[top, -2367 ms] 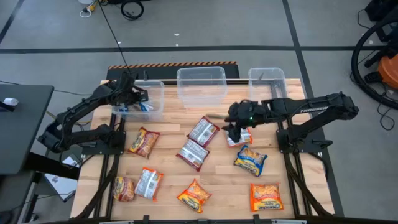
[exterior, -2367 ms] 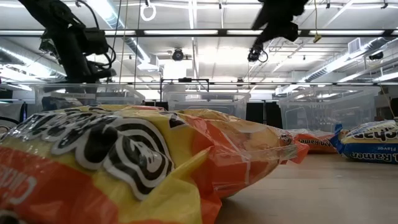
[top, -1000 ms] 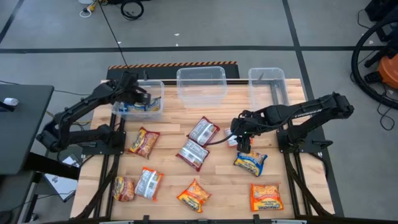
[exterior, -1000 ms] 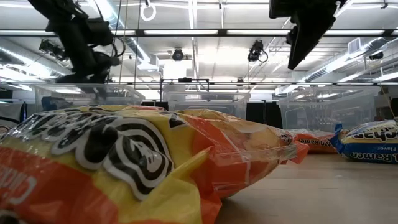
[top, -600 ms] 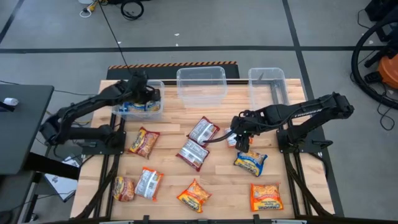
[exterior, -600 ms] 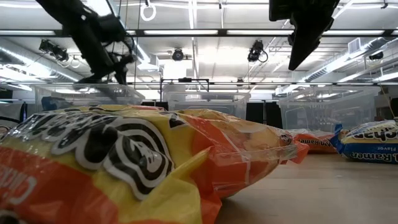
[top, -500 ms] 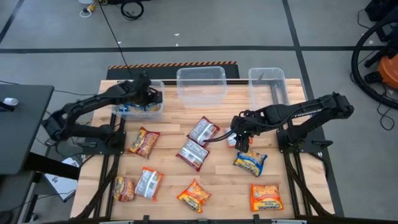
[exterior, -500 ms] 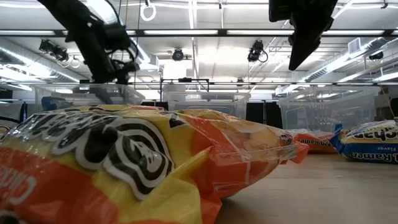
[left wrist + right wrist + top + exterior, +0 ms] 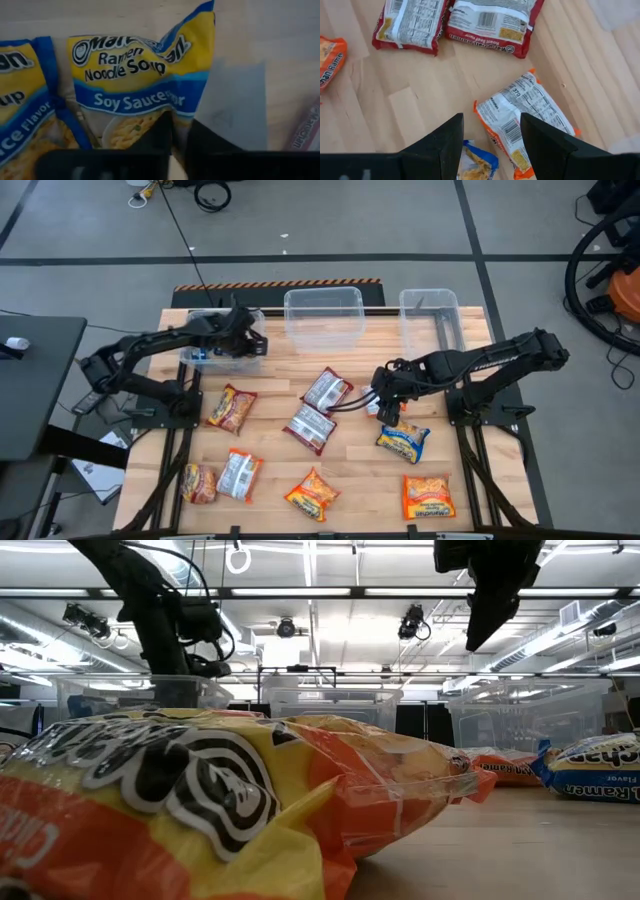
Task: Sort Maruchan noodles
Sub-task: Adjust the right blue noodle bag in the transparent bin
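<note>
Since the earlier frame the left gripper (image 9: 252, 337) is sitting farther toward the picture's centre, over the right end of the left tub (image 9: 222, 352), its fingers (image 9: 160, 134) now together, while the right gripper (image 9: 390, 402) is hanging lower than it was, fingers (image 9: 442, 144) apart and gripping nothing. Three clear, rounded-rectangle plastic tubs are standing in a row along the upper edge of the wooden slat table (image 9: 350, 470): the left one, the middle tub (image 9: 323, 318) and the right tub (image 9: 431, 315). Two blue-yellow packets (image 9: 140, 95) are lying flat in the left tub, side by side, the soy sauce one with its long axis running across the left wrist picture. On the table nine crinkly flat packets are showing in the high view: two dark red-silver packets (image 9: 326, 391) at centre, tilted diagonally; an orange packet (image 9: 525, 120) face down under the right gripper, pointing diagonally; a blue-yellow packet (image 9: 402, 442) just below it; and the others spread along the lower half.
</note>
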Motion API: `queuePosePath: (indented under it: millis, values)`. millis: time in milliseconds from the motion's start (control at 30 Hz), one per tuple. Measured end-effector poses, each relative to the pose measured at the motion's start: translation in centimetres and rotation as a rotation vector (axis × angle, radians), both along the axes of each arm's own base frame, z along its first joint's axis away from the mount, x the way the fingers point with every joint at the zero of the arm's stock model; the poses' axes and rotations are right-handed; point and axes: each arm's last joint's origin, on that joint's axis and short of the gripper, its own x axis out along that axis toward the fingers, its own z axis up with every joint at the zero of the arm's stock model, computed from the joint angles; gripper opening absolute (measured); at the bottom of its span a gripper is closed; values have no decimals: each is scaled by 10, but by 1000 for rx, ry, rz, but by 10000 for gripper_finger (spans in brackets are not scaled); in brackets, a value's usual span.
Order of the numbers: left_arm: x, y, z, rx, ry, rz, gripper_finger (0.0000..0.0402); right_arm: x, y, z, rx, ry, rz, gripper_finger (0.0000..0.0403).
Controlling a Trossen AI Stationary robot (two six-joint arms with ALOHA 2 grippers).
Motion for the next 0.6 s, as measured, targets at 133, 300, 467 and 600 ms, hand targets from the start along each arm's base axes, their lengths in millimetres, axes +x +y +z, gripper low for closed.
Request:
queuePosePath:
  millis: [133, 300, 467, 600]
  values:
    - [-8, 1, 20, 4, -31, -26, 7, 0, 0, 0, -5, 2, 9, 201]
    - [-30, 0, 63, 102, -118, -51, 4, 0, 0, 0, -8, 5, 22, 201]
    - [-60, 0, 46, 102, -211, 42, 3, 0, 1, 0, 2, 8, 30, 201]
    - [-60, -1, 12, 95, -431, 77, 2, 0, 2, 0, 2, 7, 36, 201]
